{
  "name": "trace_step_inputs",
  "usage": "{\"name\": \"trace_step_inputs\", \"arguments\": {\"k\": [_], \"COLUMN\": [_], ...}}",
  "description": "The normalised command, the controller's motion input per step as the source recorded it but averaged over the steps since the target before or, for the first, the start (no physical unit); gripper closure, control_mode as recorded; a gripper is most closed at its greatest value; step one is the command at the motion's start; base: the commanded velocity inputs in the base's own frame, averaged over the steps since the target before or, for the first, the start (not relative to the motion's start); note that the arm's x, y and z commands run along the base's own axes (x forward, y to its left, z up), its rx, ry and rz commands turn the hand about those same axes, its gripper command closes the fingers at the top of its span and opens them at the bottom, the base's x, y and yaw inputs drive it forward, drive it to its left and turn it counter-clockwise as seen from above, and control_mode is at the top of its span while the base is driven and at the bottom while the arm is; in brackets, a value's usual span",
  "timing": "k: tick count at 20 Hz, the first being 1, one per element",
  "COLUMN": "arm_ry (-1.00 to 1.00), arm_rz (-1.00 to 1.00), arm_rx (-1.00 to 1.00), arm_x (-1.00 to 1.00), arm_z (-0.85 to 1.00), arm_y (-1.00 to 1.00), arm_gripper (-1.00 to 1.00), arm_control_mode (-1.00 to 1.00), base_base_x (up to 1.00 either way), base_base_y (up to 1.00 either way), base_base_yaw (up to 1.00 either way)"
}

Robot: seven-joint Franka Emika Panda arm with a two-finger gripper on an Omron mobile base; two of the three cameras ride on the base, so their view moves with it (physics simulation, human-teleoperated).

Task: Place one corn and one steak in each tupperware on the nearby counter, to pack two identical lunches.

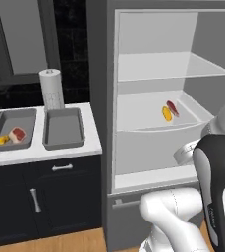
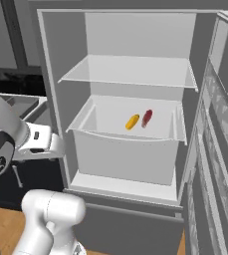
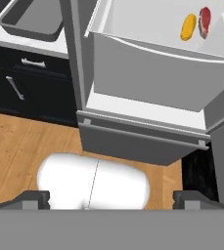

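Fridge (image 1: 153,162) open in front of me, pale inside, no readable writing or labels anywhere. Counter (image 1: 92,142) to left of fridge, white top over dark cabinets. Two grey tupperware trays on it: left tray (image 1: 28,129) holds one corn (image 1: 3,140) and one steak (image 1: 17,134) touching; right tray (image 1: 63,128) bare. Paper towel roll (image 1: 51,89) behind them. My gripper (image 3: 111,198) wide open, holding nothing, low before fridge. Second corn (image 2: 132,121) and steak (image 2: 147,118) side by side on fridge shelf above drawer (image 2: 125,149).

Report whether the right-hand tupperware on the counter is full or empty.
Empty: the right tupperware shows only bare grey floor, while the left tupperware holds a corn and a steak.
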Motion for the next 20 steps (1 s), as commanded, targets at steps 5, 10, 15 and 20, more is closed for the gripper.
{"name": "trace_step_inputs", "arguments": {"k": [5, 10, 15, 20], "arm_ry": [0.00, 0.00, 0.00, 0.00], "arm_rz": [0.00, 0.00, 0.00, 0.00], "arm_rx": [0.00, 0.00, 0.00, 0.00], "arm_x": [0.00, 0.00, 0.00, 0.00], "arm_z": [0.00, 0.00, 0.00, 0.00], "arm_y": [0.00, 0.00, 0.00, 0.00], "arm_gripper": [-1.00, -1.00, -1.00, -1.00], "arm_control_mode": [1.00, 1.00, 1.00, 1.00], "base_base_x": [0.37, 0.32, 0.24, 0.00], "base_base_y": [-0.34, -0.31, -0.24, -0.04], "base_base_yaw": [0.01, 0.03, 0.03, 0.01]}}
